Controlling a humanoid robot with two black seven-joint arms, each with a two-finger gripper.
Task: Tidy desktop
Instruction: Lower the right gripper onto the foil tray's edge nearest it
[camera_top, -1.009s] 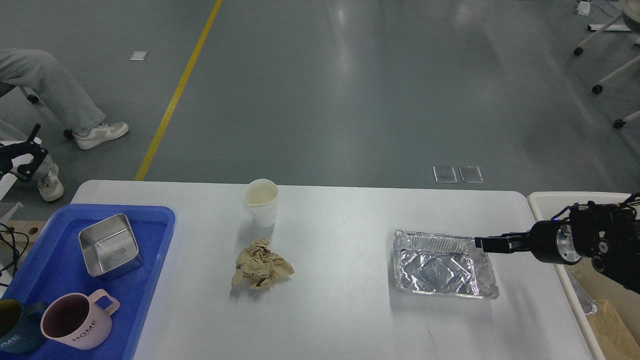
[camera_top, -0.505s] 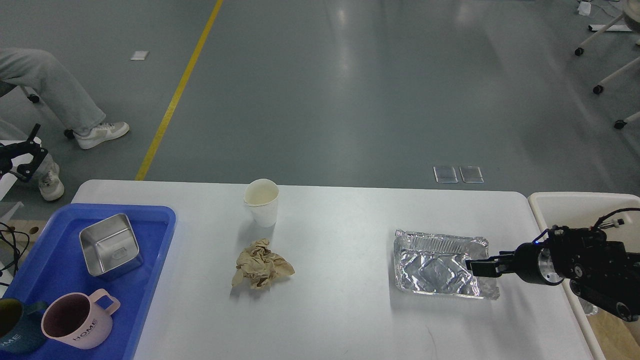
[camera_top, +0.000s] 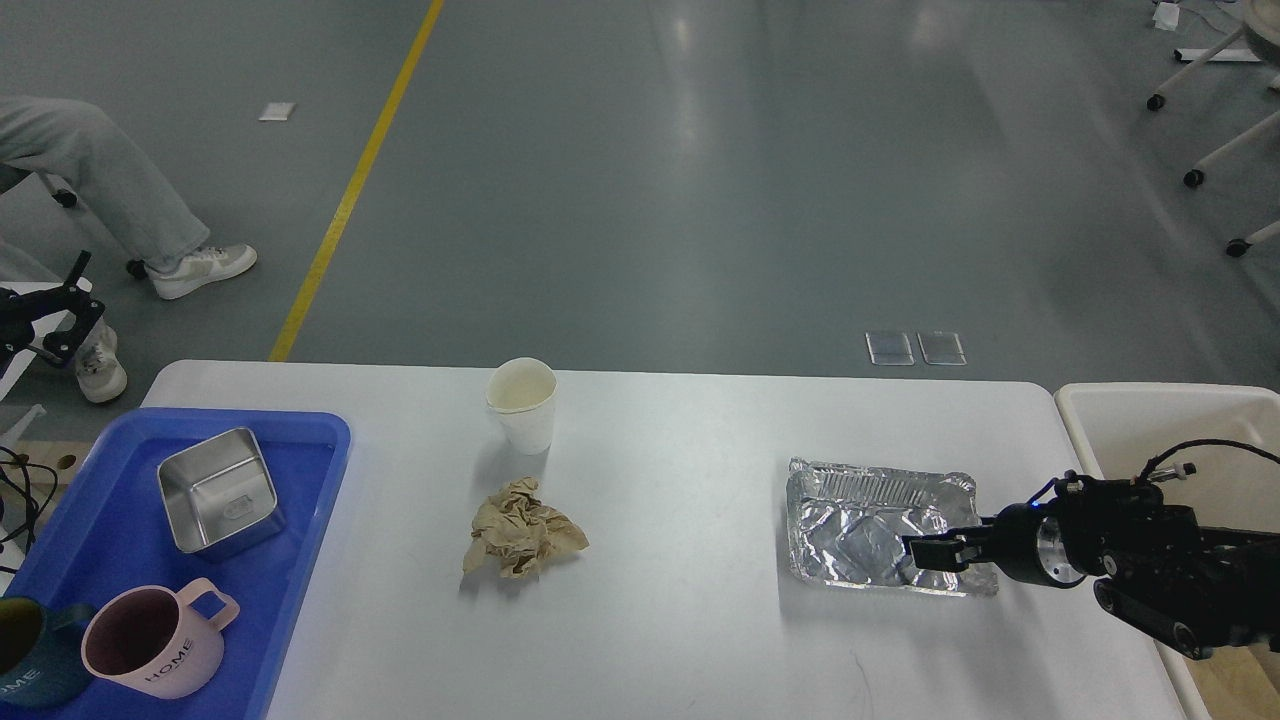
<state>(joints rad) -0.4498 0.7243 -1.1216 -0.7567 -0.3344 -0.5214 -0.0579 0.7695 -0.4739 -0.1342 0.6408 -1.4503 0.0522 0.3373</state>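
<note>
1. Head view, the step in hand: the right end effector (camera_top: 925, 552) reaches in from the right over the near right corner of the foil tray (camera_top: 880, 527), which lies on the right part of the tabletop (camera_top: 680, 480). This looks like a pick of the tray, with the bin (camera_top: 1150, 420) just past the tabletop's right edge as the likely drop.
2. To do it well, I judge the fingers should straddle the tray's thin rim at that corner, one inside and one outside, and close gently: foil crumples and slips easily. Lift before moving sideways, so the tray does not drag.
3. Head view, end effector: its dark fingers sit low over the tray's inner corner and appear to overlap the rim. They are seen nearly side-on, so I cannot tell how wide they stand or whether they already pinch the foil. The tray lies flat, not lifted.
4. The left end effector is partly in view at the far left edge.
5. Head view, the rest: a paper cup (camera_top: 521, 402) stands upright near the far edge, a crumpled paper (camera_top: 522, 527) lies just in front of it, both apart from the tray. A blue tray (camera_top: 320, 440) at the left holds a steel box (camera_top: 218, 490) and a pink mug (camera_top: 160, 640).
</note>
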